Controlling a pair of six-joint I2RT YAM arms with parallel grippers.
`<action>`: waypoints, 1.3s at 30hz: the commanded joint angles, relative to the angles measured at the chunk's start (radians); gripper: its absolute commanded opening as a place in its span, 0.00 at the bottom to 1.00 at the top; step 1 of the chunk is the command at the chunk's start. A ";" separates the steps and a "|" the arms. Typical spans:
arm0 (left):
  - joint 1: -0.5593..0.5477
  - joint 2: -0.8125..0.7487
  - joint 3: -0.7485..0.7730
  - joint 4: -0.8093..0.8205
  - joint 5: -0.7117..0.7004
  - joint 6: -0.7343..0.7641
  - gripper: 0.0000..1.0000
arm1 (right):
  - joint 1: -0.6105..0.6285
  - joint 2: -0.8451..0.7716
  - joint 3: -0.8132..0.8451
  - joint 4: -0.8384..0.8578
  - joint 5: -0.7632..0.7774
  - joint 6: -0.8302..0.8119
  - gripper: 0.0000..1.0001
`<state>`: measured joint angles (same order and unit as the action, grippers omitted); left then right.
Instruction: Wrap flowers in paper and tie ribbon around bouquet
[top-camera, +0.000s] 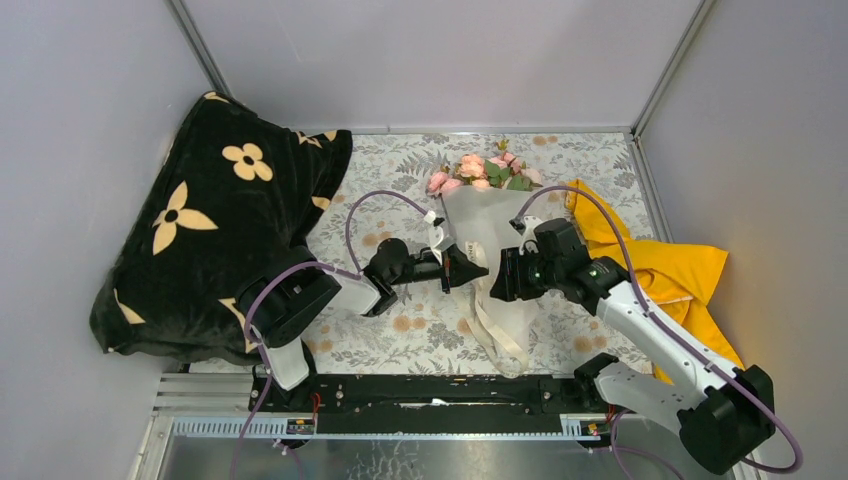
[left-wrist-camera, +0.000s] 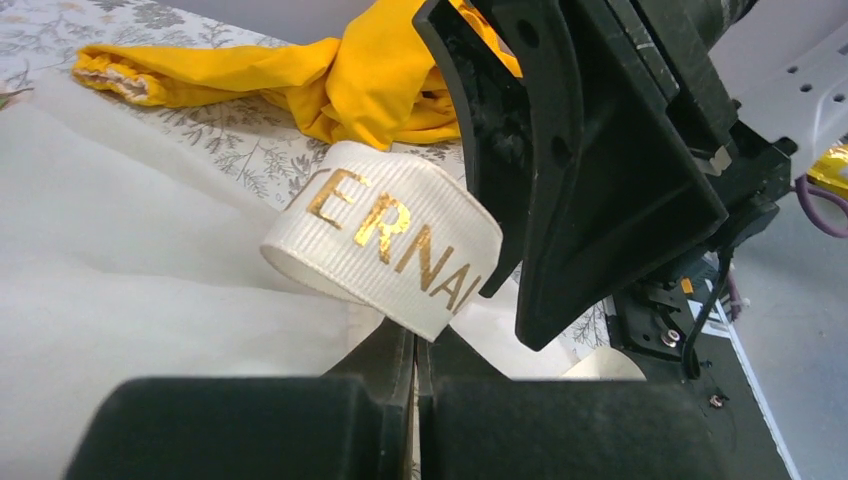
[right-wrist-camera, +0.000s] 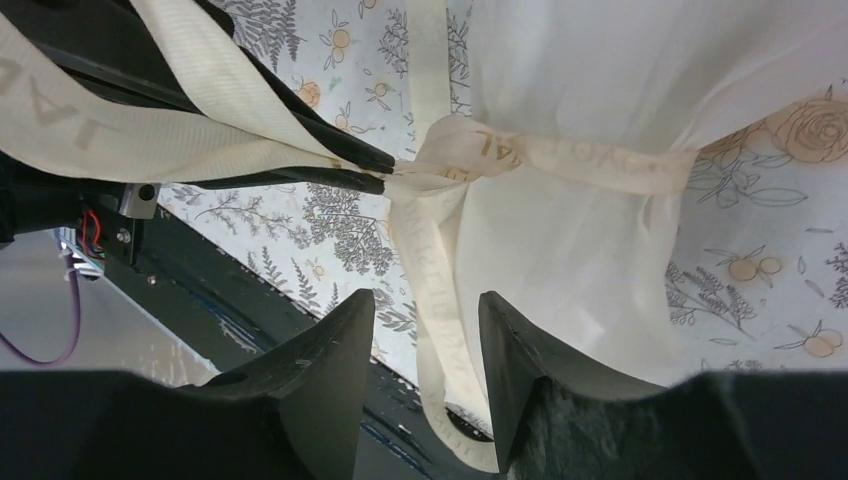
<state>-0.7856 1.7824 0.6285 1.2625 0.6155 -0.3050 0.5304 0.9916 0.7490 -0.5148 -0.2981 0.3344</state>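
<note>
- The bouquet (top-camera: 478, 225) lies mid-tabletop (top-camera: 400, 335) with the flowers (top-camera: 482, 170) at the far end and the paper (right-wrist-camera: 600, 250) cone narrowing toward the arms, so each tool can reach its waist from its own side
- The ribbon (left-wrist-camera: 385, 235) crosses the paper at that narrow part and is drawn into a knot (right-wrist-camera: 450, 160) at the cone's left edge; placed there it cinches the paper where the stems gather, not over the blooms
- The left tool (left-wrist-camera: 414, 352) is clamped together on the ribbon just beside the knot, and a short loop with gold letters arches up out of its tips; I judge this grip holds one end taut so the knot does not slacken
- The right tool (right-wrist-camera: 425, 305) hovers over the bouquet with its jaws apart, holding nothing; a loose ribbon tail runs beneath the gap between them, which suggests it is lined up to take that tail
- The step in hand looks like tightening or finishing the tie: the wrapping seems done, one crossing is made, and no bow shows
- Risk: a pull on the tail could drag the light paper or slide the band off the waist
- The yellow cloth (top-camera: 680, 275) and the blanket (top-camera: 200, 220) lie off to the sides, apart from the work
</note>
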 joint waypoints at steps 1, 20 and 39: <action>-0.009 -0.016 0.013 -0.008 -0.090 -0.046 0.00 | -0.021 0.028 0.031 0.077 -0.049 -0.084 0.51; -0.006 -0.003 0.000 -0.048 -0.160 0.012 0.00 | 0.109 -0.112 -0.279 0.092 -0.027 0.278 0.55; -0.003 -0.008 -0.008 -0.043 -0.140 0.048 0.00 | 0.142 0.027 -0.337 0.225 -0.032 0.232 0.20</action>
<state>-0.7910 1.7828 0.6262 1.2026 0.4747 -0.2943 0.6643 1.0054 0.4229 -0.3435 -0.3069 0.5720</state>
